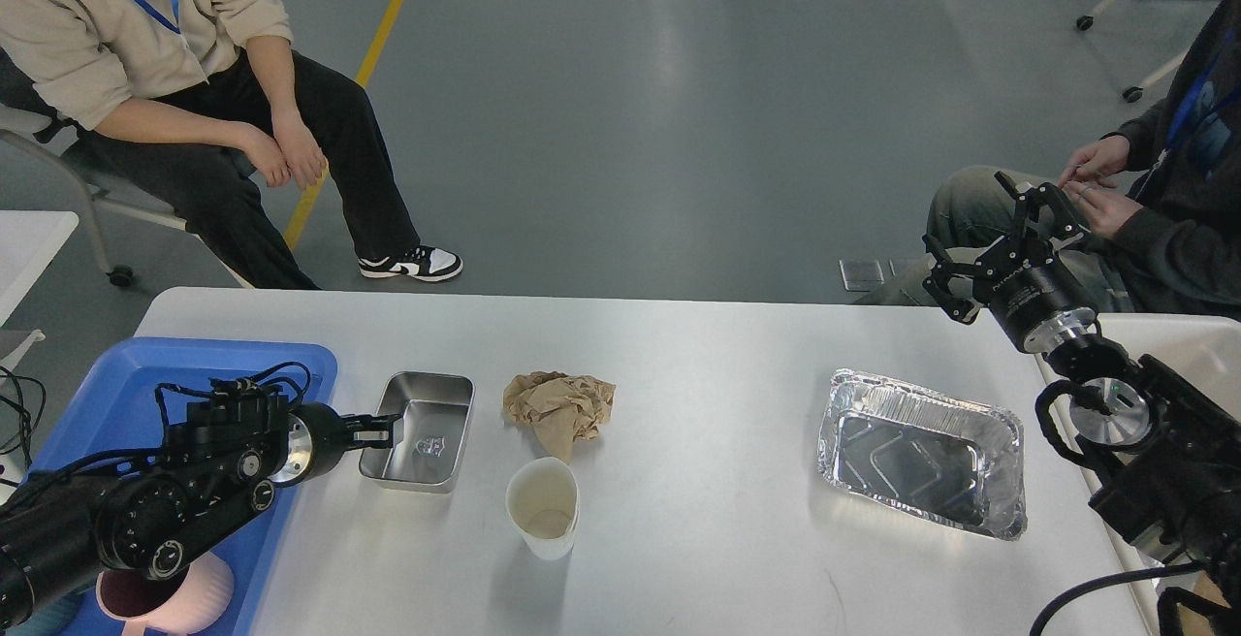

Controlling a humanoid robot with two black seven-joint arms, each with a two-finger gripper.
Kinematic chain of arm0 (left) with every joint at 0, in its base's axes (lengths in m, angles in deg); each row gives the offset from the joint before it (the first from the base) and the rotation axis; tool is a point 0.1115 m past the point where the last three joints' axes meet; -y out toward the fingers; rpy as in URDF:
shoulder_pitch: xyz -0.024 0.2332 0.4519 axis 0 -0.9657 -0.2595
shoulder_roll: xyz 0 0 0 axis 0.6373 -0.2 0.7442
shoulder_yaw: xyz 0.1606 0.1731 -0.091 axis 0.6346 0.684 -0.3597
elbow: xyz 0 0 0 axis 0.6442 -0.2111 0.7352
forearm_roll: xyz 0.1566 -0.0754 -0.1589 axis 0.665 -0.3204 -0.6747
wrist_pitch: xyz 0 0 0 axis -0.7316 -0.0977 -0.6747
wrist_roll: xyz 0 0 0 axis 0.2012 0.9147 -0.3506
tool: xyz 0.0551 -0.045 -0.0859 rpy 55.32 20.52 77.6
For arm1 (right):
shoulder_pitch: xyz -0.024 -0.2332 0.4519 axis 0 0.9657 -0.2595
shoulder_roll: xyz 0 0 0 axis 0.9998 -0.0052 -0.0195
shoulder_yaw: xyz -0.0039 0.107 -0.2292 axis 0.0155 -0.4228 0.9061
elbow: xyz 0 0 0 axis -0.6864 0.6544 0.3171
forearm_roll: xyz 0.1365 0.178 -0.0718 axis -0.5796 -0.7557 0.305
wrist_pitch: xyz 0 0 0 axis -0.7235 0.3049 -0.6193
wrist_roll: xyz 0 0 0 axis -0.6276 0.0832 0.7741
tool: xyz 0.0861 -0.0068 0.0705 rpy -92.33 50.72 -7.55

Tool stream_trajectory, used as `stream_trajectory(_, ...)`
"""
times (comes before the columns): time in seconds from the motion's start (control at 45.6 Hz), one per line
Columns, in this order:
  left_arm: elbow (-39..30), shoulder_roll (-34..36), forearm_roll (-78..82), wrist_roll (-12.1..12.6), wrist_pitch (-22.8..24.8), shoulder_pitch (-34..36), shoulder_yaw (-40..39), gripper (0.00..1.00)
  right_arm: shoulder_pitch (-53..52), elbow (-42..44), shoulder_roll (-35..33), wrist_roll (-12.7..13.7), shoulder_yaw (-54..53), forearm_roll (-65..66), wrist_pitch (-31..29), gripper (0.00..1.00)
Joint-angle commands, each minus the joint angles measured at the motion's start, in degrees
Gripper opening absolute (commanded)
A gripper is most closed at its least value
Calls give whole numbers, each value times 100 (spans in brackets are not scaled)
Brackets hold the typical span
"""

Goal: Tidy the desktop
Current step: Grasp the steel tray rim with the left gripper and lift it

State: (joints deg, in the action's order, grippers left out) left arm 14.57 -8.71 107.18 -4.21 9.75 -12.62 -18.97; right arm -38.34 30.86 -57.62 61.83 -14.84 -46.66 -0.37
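Grey floor with a yellow line lies behind the desktop (698, 374), a wide white-grey table that fills the lower half of the head view and reaches from the left side almost to the right edge.

On the desktop, near its left edge, stands a small steel tray (419, 429). Just right of it, toward the middle, lies a crumpled brown paper (560, 407). A white paper cup (543, 507) stands upright close in front of the paper, nearer the front edge. An empty foil tray (921, 452) rests toward the right edge, well apart from the cup.

At the left edge sits a blue plastic tray (111, 394), and a pink mug (175, 602) shows at the front left corner, partly hidden by the arm.

The left gripper (383, 432) reaches over the blue tray and its fingers meet the left rim of the steel tray; they seem to be closed on this rim. The right gripper (999, 238) is held high beyond the far right corner, its fingers spread wide and holding nothing.

One person in a beige top (126, 25) sits beyond the far left corner, and another person in dark clothes (1163, 219) sits beyond the far right corner.
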Motion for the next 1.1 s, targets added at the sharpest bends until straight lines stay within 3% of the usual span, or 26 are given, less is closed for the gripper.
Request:
stream_trajectory(0.0, 19, -18, 3, 80, -4, -8, 13, 24, 18, 0, -1, 0, -8, 1, 6, 100)
stream_trajectory(0.088, 28, -18, 3, 106, 14, -17, 13, 10, 27, 0, -1, 0, 1, 1, 6, 100)
stream_trajectory(0.197, 28, -10, -5, 106, 49, -17, 13, 3, 27, 0, -1, 0, -8, 1, -3, 100)
stream_trajectory(0.373, -51, 17, -76, 89, 295, 27, -5, 1, 27, 0, -1, 0, 1, 1, 6, 100)
stream_trajectory(0.461, -340, 332, -93, 10, 690, 123, -101, 0, 27, 0, -1, 0, -8, 1, -3, 100)
stream_trajectory(0.57, -1218, 1228, -251, -34, 1331, 378, -242, 0, 18, 0, -1, 0, 1, 1, -3, 100)
stream_trajectory(0.746, -2809, 2731, -1024, -8, 2860, 967, -839, 0, 1, 0, 8, 0, 1, 1, 6, 100)
stream_trajectory(0.878, -3285, 3409, -1490, 1, 4081, 1529, -1489, 0, -17, -9, 34, 0, -8, 1, 6, 100)
stream_trajectory(1.075, -3259, 3541, -1605, 18, 4081, 1820, -2193, 0, -34, -9, 43, 0, 1, 1, 6, 100)
